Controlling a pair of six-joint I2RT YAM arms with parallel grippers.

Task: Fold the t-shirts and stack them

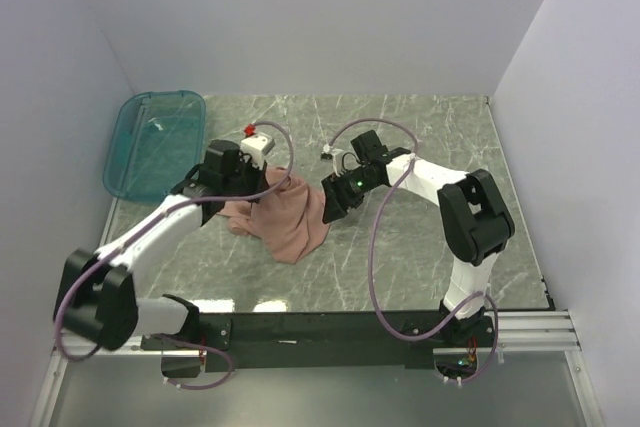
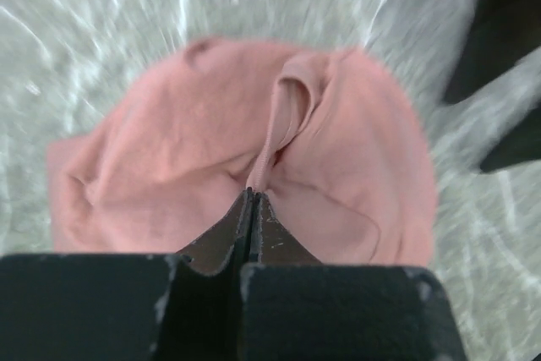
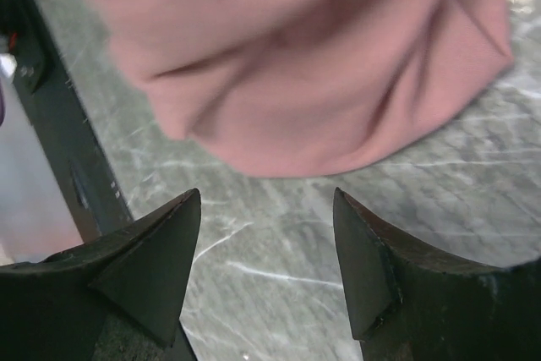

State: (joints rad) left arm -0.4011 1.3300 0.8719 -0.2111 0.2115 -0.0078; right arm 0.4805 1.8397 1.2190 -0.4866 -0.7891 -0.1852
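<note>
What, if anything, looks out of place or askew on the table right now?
The pink t-shirt lies crumpled in a heap on the table, neither flat nor folded. The left gripper is shut on a pinched ridge of its cloth; the right gripper is open beside it. The teal bin seems to overhang the table's left edge.

no text can be read on the t-shirt (image 1: 290,212) or elsewhere, possibly owing to blur.
</note>
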